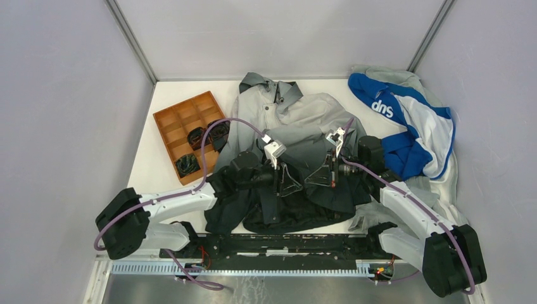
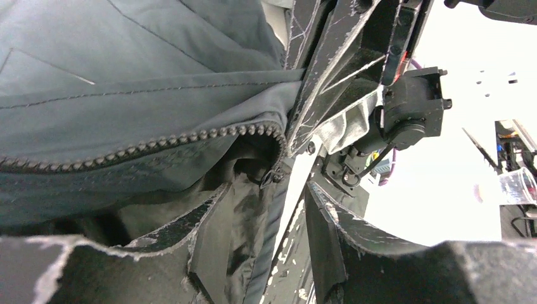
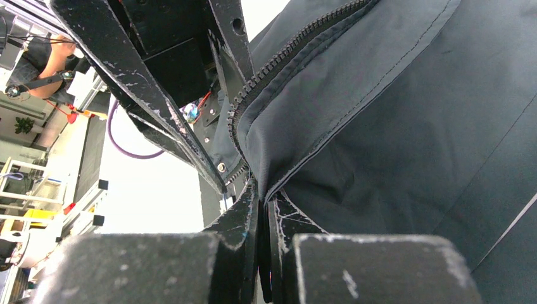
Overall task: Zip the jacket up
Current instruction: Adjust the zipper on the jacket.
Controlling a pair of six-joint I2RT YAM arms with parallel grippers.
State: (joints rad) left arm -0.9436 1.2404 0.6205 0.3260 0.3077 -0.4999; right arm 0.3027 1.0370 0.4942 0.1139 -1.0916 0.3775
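Jacket (image 1: 297, 123): right gripper (image 3: 261, 202) clamped on fabric beside zipper teeth (image 3: 272, 63); left gripper (image 2: 267, 189) half-spread at slider (image 2: 272, 176). Best: pull hem taut, pinch slider squarely.

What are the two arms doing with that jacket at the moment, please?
Both arms are working low on the dark part of the jacket, getting set to zip it. The right gripper is shut on the fabric edge beside the zipper. The left gripper faces it with its jaws apart around the jacket's edge, near what looks like the slider, not clearly clamped. The teeth in view are not joined.
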